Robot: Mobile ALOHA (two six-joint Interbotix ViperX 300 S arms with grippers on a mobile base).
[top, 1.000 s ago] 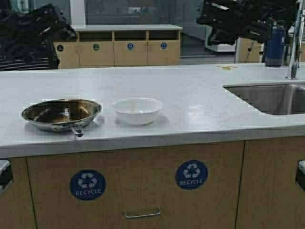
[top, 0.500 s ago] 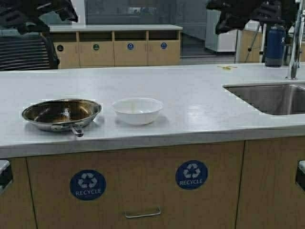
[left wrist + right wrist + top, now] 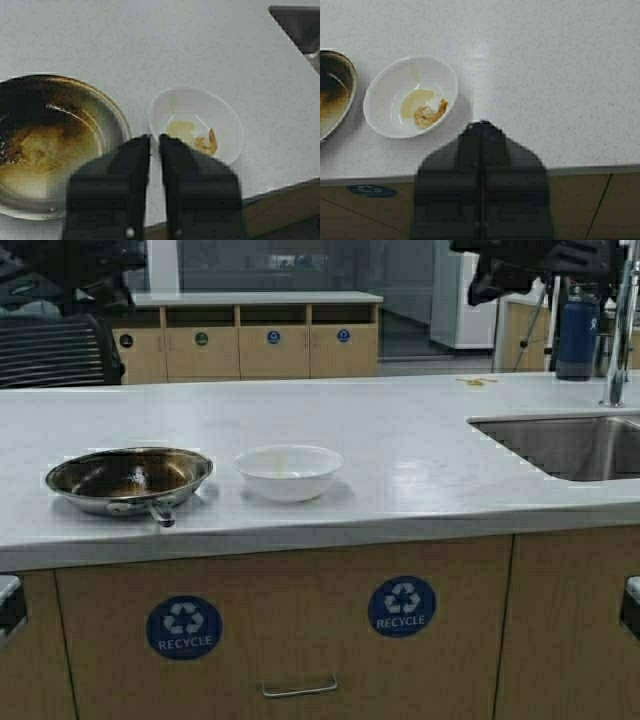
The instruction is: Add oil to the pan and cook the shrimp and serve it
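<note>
Sitting on the pale grey countertop (image 3: 400,430), the pan (image 3: 128,478) occupied the near-left part of the surface, its short silver handle pointing to about 5 o'clock toward the counter edge; its inside was browned and golden. Just beside it, at its 3 o'clock and not touching, stood a white bowl (image 3: 288,471). The shrimp (image 3: 430,114) lay curled in the bottom of that bowl, in a thin pool of yellowish liquid.

Left gripper (image 3: 154,142): raised high over the counter, above the gap between pan and bowl; fingers partly open, a clear gap between them, holding nothing. Right gripper (image 3: 480,125): also raised high, above bare counter at the bowl's 3 o'clock; fingers pressed together, empty. In the high view both arms showed only as dark shapes at the upper corners.

Other items: a steel sink (image 3: 575,445) set into the counter at far right, with a faucet (image 3: 620,330) behind it; a dark blue bottle (image 3: 577,332) beyond the faucet; a small yellowish scrap (image 3: 476,381) on the counter's far edge. Nothing stood between the grippers and the pan or bowl.

Counter front: light wood cabinet panels carrying two round blue recycle stickers (image 3: 185,627) and a metal pull handle (image 3: 299,686). Background: a row of wooden bins (image 3: 270,345) and a dark slatted chair back (image 3: 55,350) at far left.
</note>
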